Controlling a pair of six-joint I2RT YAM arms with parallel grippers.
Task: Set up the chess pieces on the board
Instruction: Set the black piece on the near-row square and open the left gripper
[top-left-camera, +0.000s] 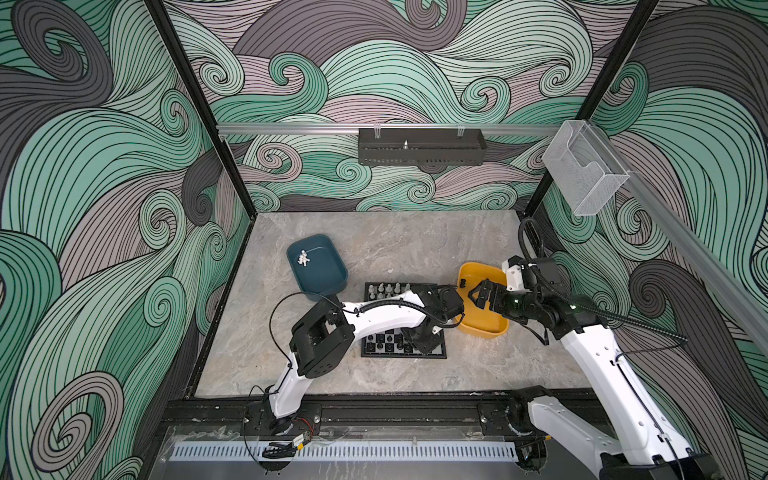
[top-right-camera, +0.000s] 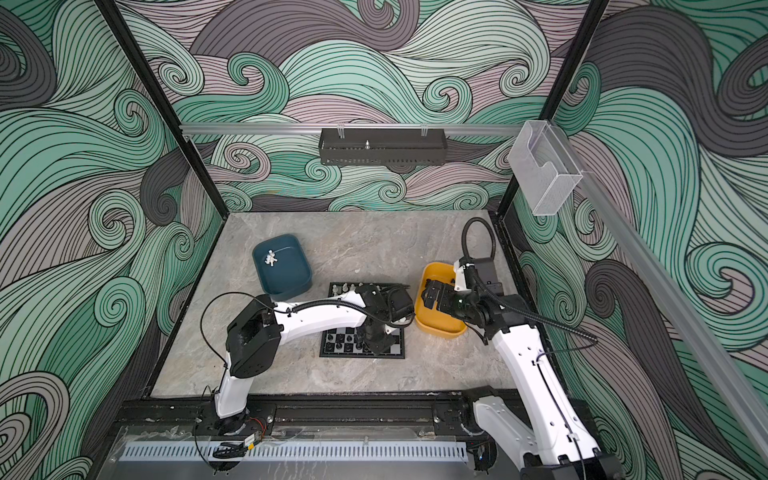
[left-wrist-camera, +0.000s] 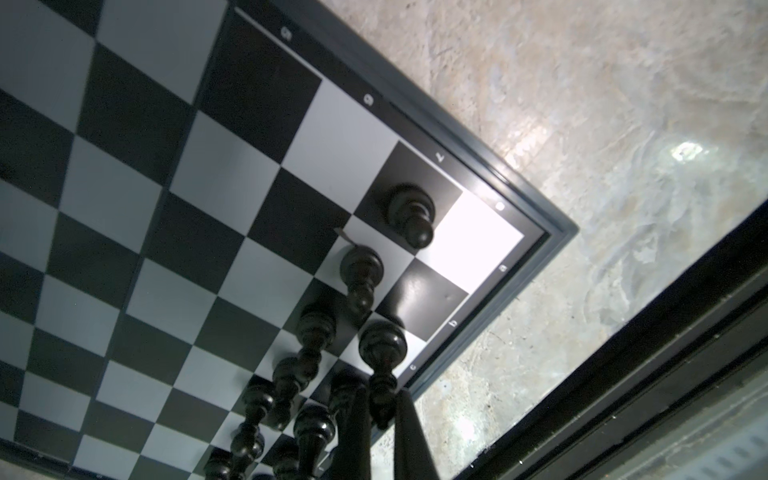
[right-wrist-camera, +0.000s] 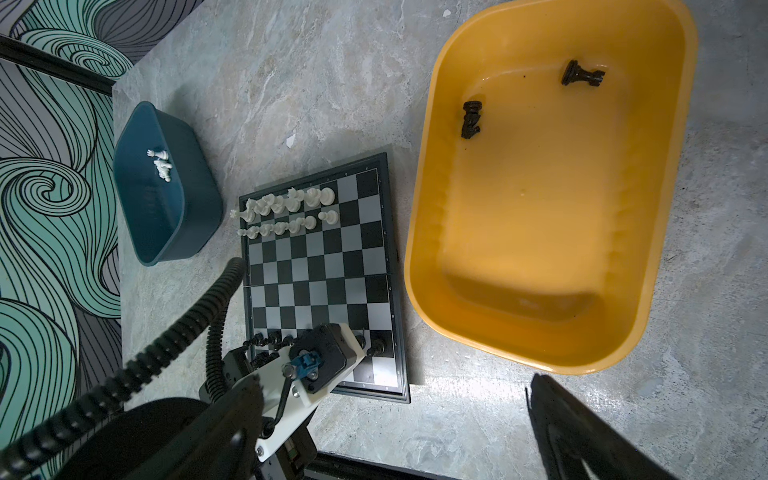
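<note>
The board (right-wrist-camera: 316, 266) is flanked at three o'clock by the yellow tray (top-left-camera: 492, 331), over which the right gripper (top-left-camera: 477, 298) is held wide open; the left gripper (left-wrist-camera: 383, 399) is pinched on a standing black piece (left-wrist-camera: 382, 345); two loose pieces (right-wrist-camera: 471, 120) are seen flat in the tray, ten o'clock from the nearer right gripper.

On the board (left-wrist-camera: 490, 166), my left wrist view lets me read only coordinate marks at the near right corner. Letters a, b, c (left-wrist-camera: 454, 322) run along the near border, and numbers 7, 6, 5 (left-wrist-camera: 440, 157) run along the right border.
</note>
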